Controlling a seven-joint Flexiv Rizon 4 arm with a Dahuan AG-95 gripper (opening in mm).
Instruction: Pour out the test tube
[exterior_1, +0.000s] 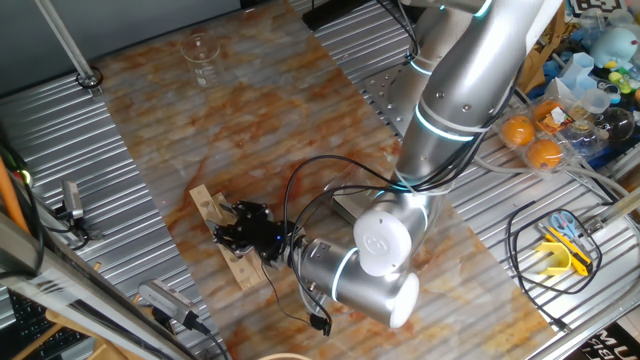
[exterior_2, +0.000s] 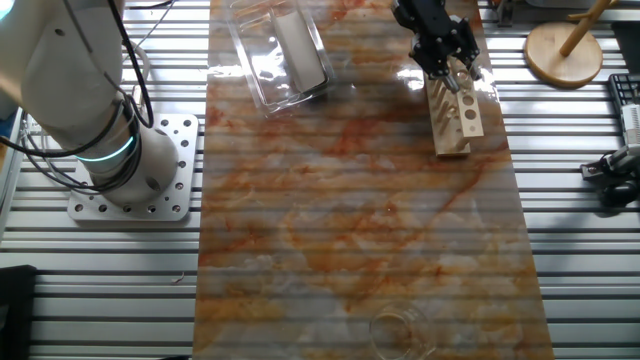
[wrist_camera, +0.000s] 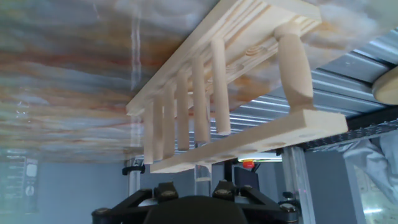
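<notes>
gripper (exterior_2: 447, 62) seen at wooden rack (exterior_2: 455, 115) from both fixed views, jaw state cannot be told, test tube (wrist_camera: 203, 174) glimpsed only in hand view, under rack at 6 o'clock, beaker (exterior_1: 201, 55) at 11 o'clock, plastic tray (exterior_2: 280, 55) shown only in other fixed view

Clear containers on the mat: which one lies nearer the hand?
The rectangular box, level with the hand and wooden rack; the round beaker stands at the mat's opposite end.
</notes>
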